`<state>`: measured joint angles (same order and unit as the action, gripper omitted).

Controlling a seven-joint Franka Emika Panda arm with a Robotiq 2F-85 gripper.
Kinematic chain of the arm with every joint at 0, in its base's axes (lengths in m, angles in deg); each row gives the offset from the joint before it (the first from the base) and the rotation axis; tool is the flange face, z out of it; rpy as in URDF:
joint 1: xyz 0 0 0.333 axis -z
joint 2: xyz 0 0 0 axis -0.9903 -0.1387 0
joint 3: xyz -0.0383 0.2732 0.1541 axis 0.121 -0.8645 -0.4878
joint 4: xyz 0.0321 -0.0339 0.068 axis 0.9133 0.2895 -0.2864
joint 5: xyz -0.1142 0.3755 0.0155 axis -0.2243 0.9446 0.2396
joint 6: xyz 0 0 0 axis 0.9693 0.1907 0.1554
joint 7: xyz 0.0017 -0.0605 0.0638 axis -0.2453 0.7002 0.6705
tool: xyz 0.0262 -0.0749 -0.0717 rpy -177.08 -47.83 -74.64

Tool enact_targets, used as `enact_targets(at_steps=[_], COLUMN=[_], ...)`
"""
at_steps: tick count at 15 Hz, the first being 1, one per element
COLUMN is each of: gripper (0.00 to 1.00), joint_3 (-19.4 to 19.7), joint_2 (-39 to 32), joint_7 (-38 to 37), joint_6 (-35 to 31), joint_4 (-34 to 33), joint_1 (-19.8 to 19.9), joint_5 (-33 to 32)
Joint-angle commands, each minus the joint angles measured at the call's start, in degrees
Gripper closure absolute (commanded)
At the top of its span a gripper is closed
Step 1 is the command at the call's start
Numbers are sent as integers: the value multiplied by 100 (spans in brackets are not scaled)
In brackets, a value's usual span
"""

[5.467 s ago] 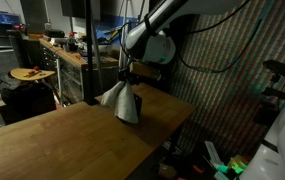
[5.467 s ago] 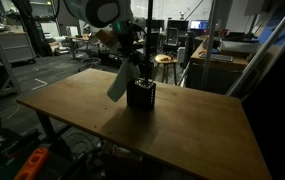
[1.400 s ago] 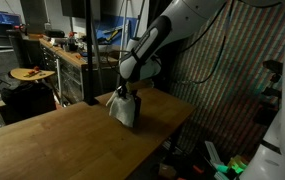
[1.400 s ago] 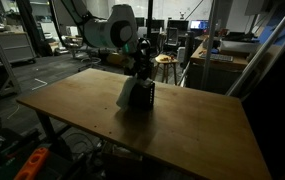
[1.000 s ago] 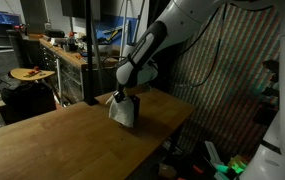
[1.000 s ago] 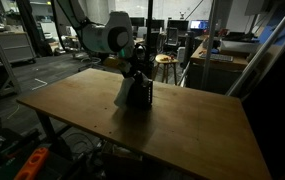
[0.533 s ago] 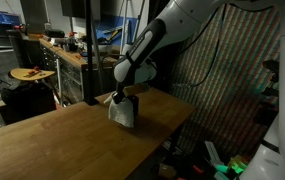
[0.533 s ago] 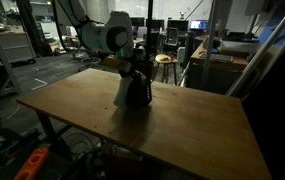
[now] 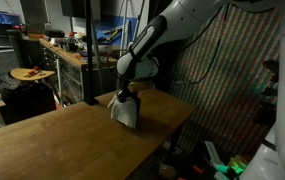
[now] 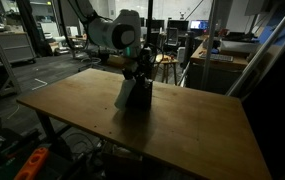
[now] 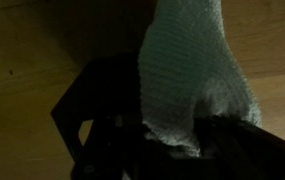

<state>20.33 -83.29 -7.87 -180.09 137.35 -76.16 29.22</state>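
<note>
- The jaws are closed tight on the upper end of a pale grey knitted cloth (image 11: 187, 80), with its fabric pinched between them.
- The pale grey knitted cloth hangs straight below the jaws and drapes down the side of a black box-shaped container (image 10: 145, 99).
- The wrist view shows the container's dark rim directly beneath the jaws, with the cloth lying across it.
- The container stands on a brown wooden table (image 9: 52, 140), which spreads out beneath the jaws on all sides.
</note>
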Motion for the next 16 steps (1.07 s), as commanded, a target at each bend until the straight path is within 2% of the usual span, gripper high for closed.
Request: enact_targets(at_steps=[1, 8, 16], gripper=[98, 98, 98], joint_3=[-17, -95, -532], joint_2=[-17, -104, -327], joint_7=[259, 434, 1003], joint_6=[298, 393, 534], joint_4=[-212, -215, -262], joint_1=[183, 225, 309], joint_5=[183, 226, 640])
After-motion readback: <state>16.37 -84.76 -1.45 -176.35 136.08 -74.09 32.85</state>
